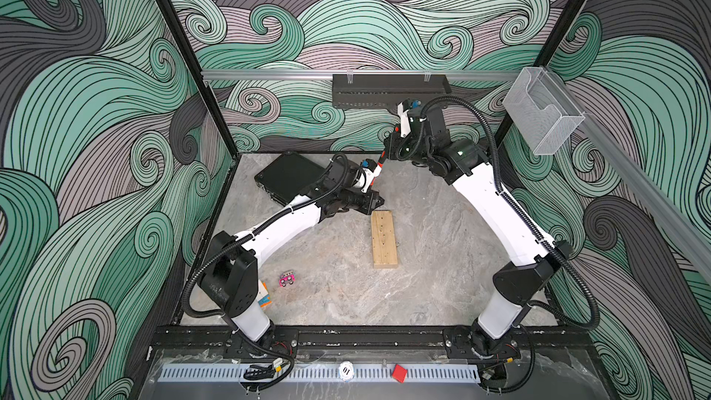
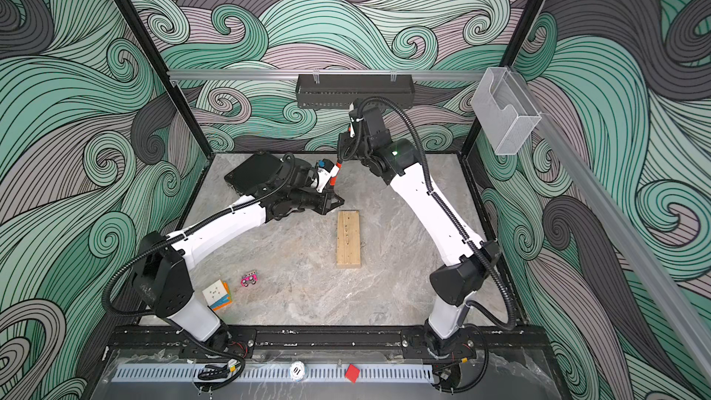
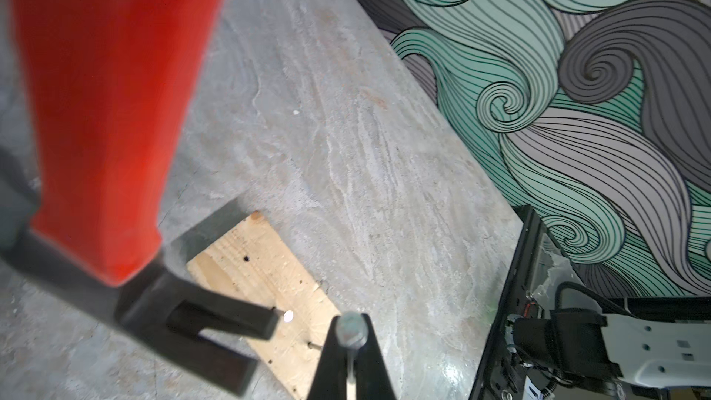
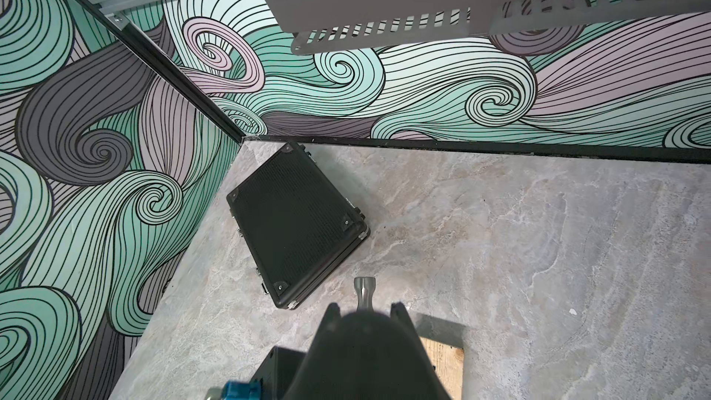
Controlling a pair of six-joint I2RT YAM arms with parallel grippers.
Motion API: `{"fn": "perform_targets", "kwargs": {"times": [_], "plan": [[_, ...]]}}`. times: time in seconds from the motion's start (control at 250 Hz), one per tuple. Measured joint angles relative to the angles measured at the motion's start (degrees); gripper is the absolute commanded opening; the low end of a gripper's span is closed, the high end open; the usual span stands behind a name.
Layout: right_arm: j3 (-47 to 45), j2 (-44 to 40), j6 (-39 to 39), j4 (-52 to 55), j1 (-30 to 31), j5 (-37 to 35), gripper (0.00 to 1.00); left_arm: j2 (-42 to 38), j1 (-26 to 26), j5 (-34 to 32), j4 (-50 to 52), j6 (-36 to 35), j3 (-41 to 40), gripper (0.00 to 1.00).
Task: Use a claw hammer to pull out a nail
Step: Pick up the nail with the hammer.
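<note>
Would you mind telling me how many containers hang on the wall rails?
2: a black perforated tray on the back rail and a silver-grey wire mesh bin on the right-side rail.

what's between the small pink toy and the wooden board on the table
Nothing. In both top views, the stretch of grey marble table between the small pink toy and the wooden board is bare.

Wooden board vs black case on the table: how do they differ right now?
The wooden board is pale timber with small holes; the black case is dark and ribbed, with metal corners. The board lies mid-table; the case sits by the far left corner. The board is narrow and runs front to back; the case is broader and skewed. Both are rectangular, flat on the table.
</note>
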State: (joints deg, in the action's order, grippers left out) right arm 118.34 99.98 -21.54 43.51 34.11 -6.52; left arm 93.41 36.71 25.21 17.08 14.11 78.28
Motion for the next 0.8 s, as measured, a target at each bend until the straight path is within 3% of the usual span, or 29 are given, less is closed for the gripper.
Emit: {"fn": "perform_targets", "kwargs": {"times": [0.46, 0.799], "plan": [[0.0, 0.0, 0.0, 0.0, 0.0, -0.1, 0.00, -2.7, 1.1, 0.0, 3.7, -1.5, 1.7, 0.00], [-2.7, 0.0, 0.0, -1.5, -0.2, -0.7, 0.00, -2.2, 1.1, -3.7, 11.6, -2.2, 9.0, 0.00]]}}
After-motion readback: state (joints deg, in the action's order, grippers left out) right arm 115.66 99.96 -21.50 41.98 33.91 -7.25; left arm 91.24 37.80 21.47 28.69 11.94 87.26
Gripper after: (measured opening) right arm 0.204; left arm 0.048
